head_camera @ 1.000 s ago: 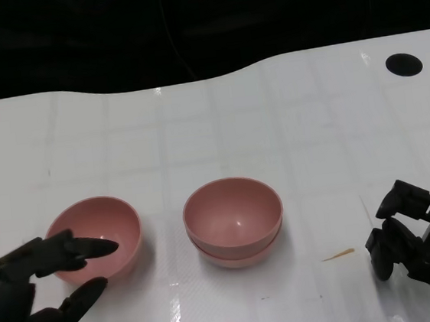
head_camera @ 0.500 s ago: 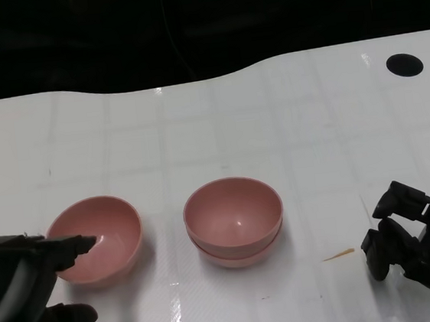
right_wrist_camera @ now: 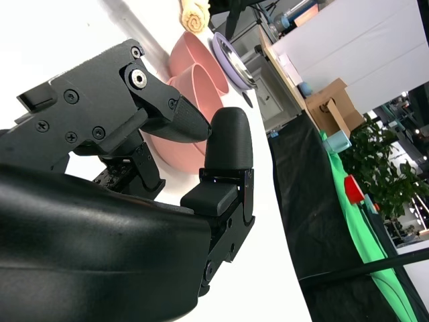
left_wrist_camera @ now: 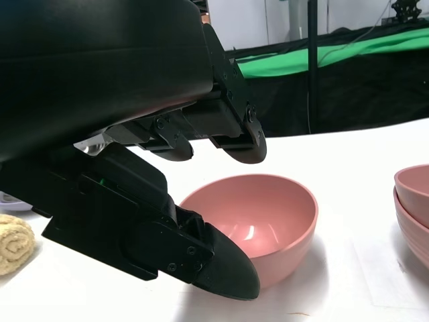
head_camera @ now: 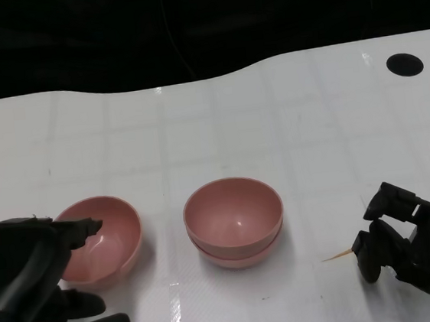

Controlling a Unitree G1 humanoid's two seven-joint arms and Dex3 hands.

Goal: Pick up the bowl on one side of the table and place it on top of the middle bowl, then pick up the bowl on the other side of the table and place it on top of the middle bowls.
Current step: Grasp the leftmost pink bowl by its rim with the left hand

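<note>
A white table (head_camera: 219, 122) holds three pink bowls. Two are already nested in a stack (head_camera: 233, 220) at the middle. The third, a single bowl (head_camera: 104, 238), sits upright to the robot's left of the stack, near it but not touching.

The left hand (head_camera: 35, 276) is right at this bowl, on the side nearest the robot. From the head view, its upper fingers (head_camera: 76, 228) reach over the near rim and hang above the hollow. The left wrist view shows the same: fingers (left_wrist_camera: 228, 137) spread above the rim, and the thumb (left_wrist_camera: 208, 261) low on the table, just beside the bowl's outer wall. The bowl's near wall lies between them, in an open gap. Whether the thumb touches the wall I cannot tell. The hand holds nothing yet.

The bowl is round, so it has no long axis; what matters is the rim, which faces straight up into that gap. To my eye, closing the fingers and thumb on the near wall is all that remains before a lift towards the stack.

The right hand (head_camera: 408, 244) rests well apart, at the table's right edge, fingers curled loosely inward and empty. It is far from the single bowl, so the left hand is clearly the nearer one.
</note>
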